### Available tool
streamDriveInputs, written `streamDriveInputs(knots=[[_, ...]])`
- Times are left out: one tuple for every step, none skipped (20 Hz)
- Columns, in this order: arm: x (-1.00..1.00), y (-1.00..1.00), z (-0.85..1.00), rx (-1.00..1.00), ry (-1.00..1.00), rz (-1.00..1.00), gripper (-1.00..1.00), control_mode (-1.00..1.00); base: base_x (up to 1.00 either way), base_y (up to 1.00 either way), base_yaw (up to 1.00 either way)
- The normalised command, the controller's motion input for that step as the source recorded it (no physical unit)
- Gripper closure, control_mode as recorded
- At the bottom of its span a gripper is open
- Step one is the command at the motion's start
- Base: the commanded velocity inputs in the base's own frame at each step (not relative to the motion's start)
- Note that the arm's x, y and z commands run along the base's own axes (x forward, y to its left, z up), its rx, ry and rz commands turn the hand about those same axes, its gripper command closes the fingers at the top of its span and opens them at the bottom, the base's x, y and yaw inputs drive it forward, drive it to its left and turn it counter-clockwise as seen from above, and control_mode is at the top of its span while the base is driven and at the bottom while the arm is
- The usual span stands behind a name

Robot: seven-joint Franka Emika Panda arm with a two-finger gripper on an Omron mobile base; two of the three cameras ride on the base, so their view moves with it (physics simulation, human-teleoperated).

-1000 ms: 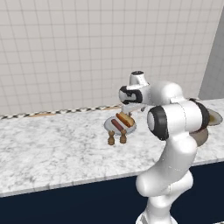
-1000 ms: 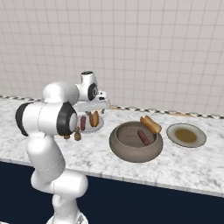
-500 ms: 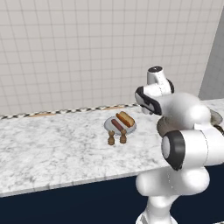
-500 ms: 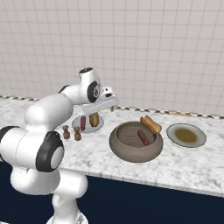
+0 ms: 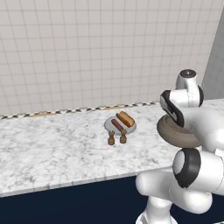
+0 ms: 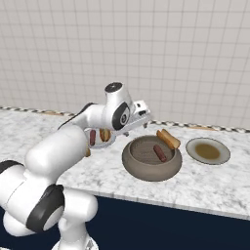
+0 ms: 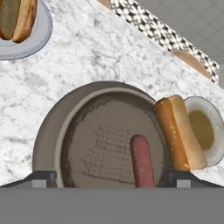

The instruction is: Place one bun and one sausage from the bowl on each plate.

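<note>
Hand view looks straight down past my end effector (image 7: 111, 177), whose two dark finger tips stand spread wide apart at the bottom with nothing between them. Right below lies the large round grey-brown bowl (image 7: 65, 131) with thick walls and a speckled inside, resting on the white marbled worktop (image 7: 87, 57). A reddish-brown sausage (image 7: 142, 161) lies inside it, toward one side. A golden bun (image 7: 179, 131) leans on the bowl's rim just beside the sausage. Beyond that rim sits the tan round plate with a darker centre (image 7: 212, 122), partly covered by the bun. Farther off, the light grey round plate (image 7: 37, 37) already carries a bun and a sausage.

In the right base view my end effector (image 6: 141, 117) hangs released above the bowl (image 6: 146, 168). Two small brown shakers (image 5: 117, 138) stand just in front of the grey plate in the left base view.
</note>
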Motion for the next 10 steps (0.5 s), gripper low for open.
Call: streamDriveInputs(knots=[[0.00, -0.88, 0.00, 0.11, 0.00, 0.00, -1.00, -1.00, 0.00, 0.00, 0.00], [0.00, -0.76, 0.00, 0.06, 0.00, 0.00, -1.00, -1.00, 0.00, 0.00, 0.00], [0.00, -0.58, 0.00, 0.03, 0.00, 0.00, -1.00, -1.00, 0.00, 0.00, 0.00], [0.06, -0.69, 0.12, 0.00, 0.00, 0.00, -1.00, -1.00, 0.00, 0.00, 0.00], [0.17, -0.50, 0.07, 0.00, 0.00, 0.00, -1.00, -1.00, 0.00, 0.00, 0.00], [0.35, -0.54, 0.00, 0.00, 0.00, 0.00, -1.00, -1.00, 0.00, 0.00, 0.00], [0.31, -0.60, 0.00, 0.00, 0.00, 0.00, -1.00, -1.00, 0.00, 0.00, 0.00], [0.32, -0.67, 0.00, 0.00, 0.00, 0.00, -1.00, -1.00, 0.00, 0.00, 0.00], [0.24, -0.74, 0.00, 0.00, 0.00, 0.00, -1.00, -1.00, 0.00, 0.00, 0.00], [0.35, -0.71, 0.00, 0.00, 0.00, 0.00, -1.00, -1.00, 0.00, 0.00, 0.00]])
